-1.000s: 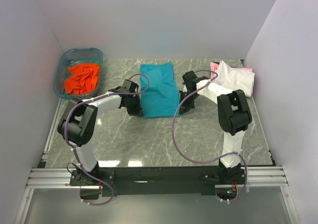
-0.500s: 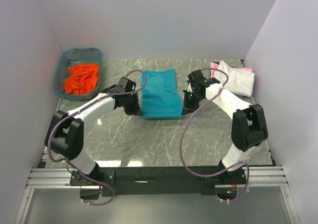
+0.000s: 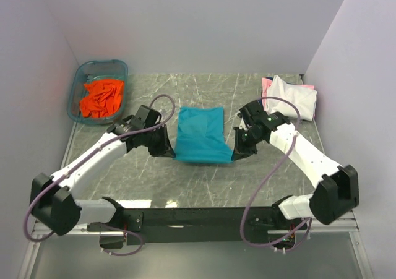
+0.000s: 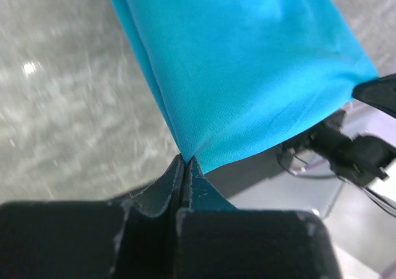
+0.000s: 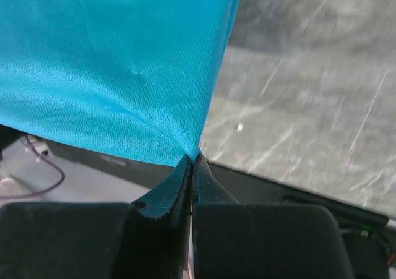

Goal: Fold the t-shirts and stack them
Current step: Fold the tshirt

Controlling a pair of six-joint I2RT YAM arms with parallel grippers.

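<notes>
Teal t-shirt: stretching between both grippers.
Left gripper: pinching its near left corner.
Right gripper: pinching its near right corner.
White t-shirt: lying beyond, well right.

A translucent blue plastic tub sits at the far left corner of the grey marbled desk. White walls surround it, and an aluminium rail lines its near edge.

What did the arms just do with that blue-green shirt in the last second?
Both arms drew the teal shirt toward the near edge of the table; the left fingers and right fingers kept pinching its near corners. The orange shirt in the tub and the white shirt on the pink shirt stayed put.
</notes>
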